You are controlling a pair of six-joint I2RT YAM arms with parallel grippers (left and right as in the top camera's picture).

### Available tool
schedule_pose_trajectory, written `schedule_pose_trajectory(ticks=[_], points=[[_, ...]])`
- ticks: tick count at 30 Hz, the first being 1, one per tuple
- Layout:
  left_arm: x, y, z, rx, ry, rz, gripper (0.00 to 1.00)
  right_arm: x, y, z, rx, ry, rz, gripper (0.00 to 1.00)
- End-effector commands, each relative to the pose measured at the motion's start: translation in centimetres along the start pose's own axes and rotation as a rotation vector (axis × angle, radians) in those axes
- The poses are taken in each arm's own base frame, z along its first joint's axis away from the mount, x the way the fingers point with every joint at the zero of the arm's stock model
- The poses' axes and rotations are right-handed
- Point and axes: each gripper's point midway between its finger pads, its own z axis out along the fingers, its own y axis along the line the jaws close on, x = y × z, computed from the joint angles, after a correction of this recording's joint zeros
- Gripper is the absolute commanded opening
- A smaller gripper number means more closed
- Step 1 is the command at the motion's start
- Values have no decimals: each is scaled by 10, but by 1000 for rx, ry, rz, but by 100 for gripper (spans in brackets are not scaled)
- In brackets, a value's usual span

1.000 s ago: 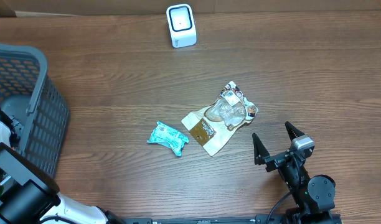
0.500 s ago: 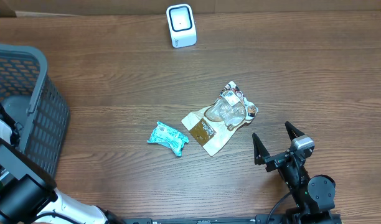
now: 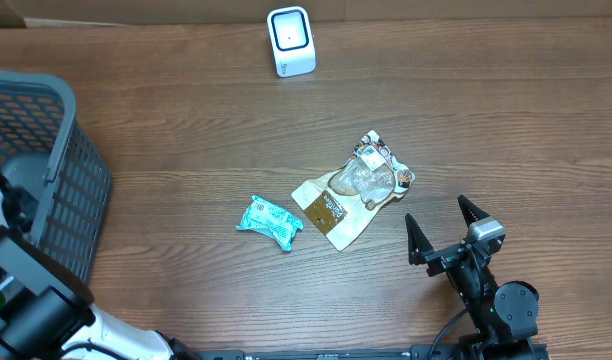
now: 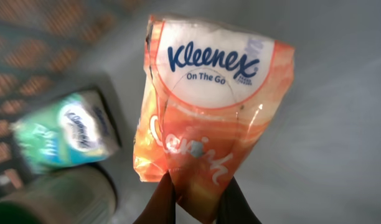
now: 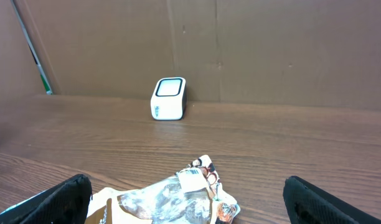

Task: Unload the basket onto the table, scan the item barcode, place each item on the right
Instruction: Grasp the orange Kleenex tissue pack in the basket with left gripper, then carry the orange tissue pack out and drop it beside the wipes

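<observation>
Fingers [image 4: 160, 204] on bottom edge of Kleenex pack [image 4: 209, 112]

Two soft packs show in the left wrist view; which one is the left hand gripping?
The orange Kleenex On The Go tissue pack, pinched at its bottom edge by the left hand; the green-and-white pack lies loose beside it.

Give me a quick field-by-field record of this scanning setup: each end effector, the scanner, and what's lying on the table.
Left end effector: shut on orange Kleenex pack, inside basket
Right end effector: open, holding nothing
Scanner: upright at far table edge
On table: teal packet, clear snack bag
Also in basket: green tissue pack
</observation>
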Motion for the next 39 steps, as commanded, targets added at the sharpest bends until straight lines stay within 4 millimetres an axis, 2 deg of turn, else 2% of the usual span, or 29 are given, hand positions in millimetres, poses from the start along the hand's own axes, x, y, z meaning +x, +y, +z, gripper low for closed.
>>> schedule_pose_trajectory(ticks=[1,4,5,7,10,12,16,19,23,26,30,33,34,39], points=[[-35,-4,-78,151,-184,-76,4,2,-1,0,2,-4,0,100],[-42,-5,-114,227,-263,-96,4,2,-1,0,2,-4,-1,100],[-43,-3,-136,259,-312,-117,4,2,-1,0,2,-4,-1,100],[-42,0,-162,299,-374,-128,4,2,-1,0,2,-4,-1,100],[-35,2,-200,385,-439,-205,4,2,-1,0,2,-4,0,100],[-27,-6,-225,495,-460,-249,4,2,-1,0,2,-4,0,100],[1,-34,-283,791,-472,-224,4,2,-1,0,2,-4,-1,100],[28,-54,-321,931,-481,-142,4,2,-1,0,2,-4,0,100],[81,-86,-349,1007,-448,53,4,2,-1,0,2,-4,0,100],[123,-111,-343,965,-369,217,4,2,-1,0,2,-4,-1,100],[171,-144,-313,845,-267,416,4,2,-1,0,2,-4,-1,100],[204,-174,-284,775,-201,533,4,2,-1,0,2,-4,0,100],[226,-196,-263,742,-161,608,4,2,-1,0,2,-4,-1,100],[280,-242,-208,654,-58,745,4,2,-1,0,2,-4,-1,100]])
